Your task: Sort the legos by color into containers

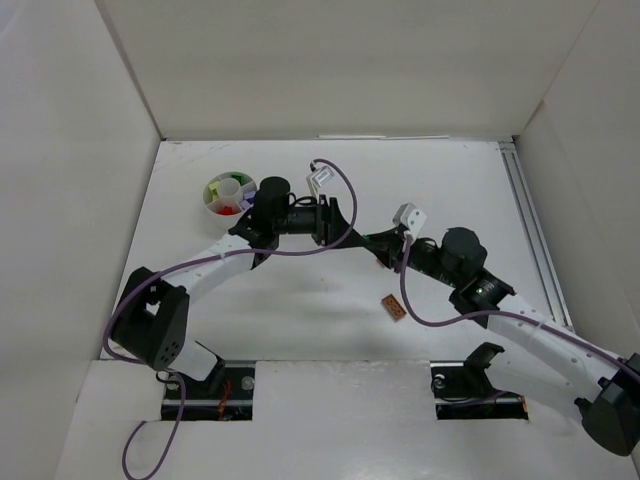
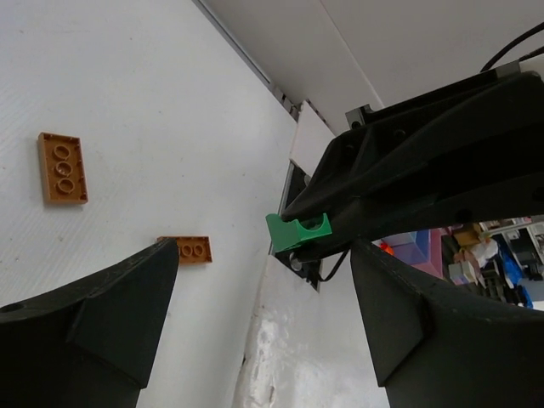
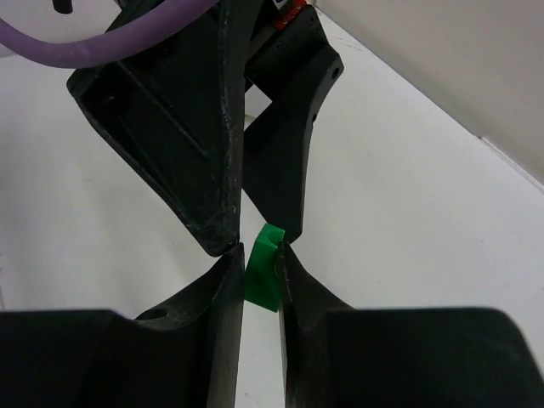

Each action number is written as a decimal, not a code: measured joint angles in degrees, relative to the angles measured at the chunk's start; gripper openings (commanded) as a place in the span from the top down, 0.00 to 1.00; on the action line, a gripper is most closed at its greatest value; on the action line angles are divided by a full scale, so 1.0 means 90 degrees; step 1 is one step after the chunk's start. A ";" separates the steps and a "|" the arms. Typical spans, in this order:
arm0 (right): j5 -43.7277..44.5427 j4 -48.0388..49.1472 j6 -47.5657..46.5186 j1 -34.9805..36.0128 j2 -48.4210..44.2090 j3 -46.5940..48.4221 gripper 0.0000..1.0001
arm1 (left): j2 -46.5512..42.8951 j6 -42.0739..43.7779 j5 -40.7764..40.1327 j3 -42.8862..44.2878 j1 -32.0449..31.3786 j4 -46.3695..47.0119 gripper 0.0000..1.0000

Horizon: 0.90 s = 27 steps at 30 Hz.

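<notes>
My right gripper (image 3: pixel 259 257) is shut on a small green lego (image 3: pixel 262 279), held off the table. It shows in the left wrist view (image 2: pixel 299 231) too, at the tip of the right gripper. My left gripper (image 2: pixel 263 255) is open and empty, its fingers (image 3: pixel 191 153) spread just in front of the green lego, tip to tip with the right gripper (image 1: pixel 380 243). The white divided cup (image 1: pixel 228 193) sits at the back left behind the left gripper (image 1: pixel 343 222), with green, red and yellow-green pieces in it. Two brown-orange legos (image 2: pixel 62 167) (image 2: pixel 192 249) lie on the table.
One brown-orange lego (image 1: pixel 394 307) lies below the right arm's wrist in the top view. White walls enclose the table on the left, back and right. A metal rail (image 1: pixel 530 240) runs along the right side. Purple cables loop over both arms.
</notes>
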 measured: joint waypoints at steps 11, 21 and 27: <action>-0.0505 0.0294 -0.0194 0.0022 0.0109 -0.0002 0.87 | 0.0083 -0.0478 0.0102 0.0000 -0.0036 0.0393 0.30; -0.0379 0.0355 -0.0304 0.0022 0.0231 -0.0005 0.86 | 0.0136 -0.0636 0.0214 0.0019 -0.0097 0.0629 0.49; -0.0255 0.0508 -0.0362 0.0027 0.0376 -0.0005 0.86 | 0.0172 -0.0597 0.0151 0.0046 -0.0083 0.0639 0.43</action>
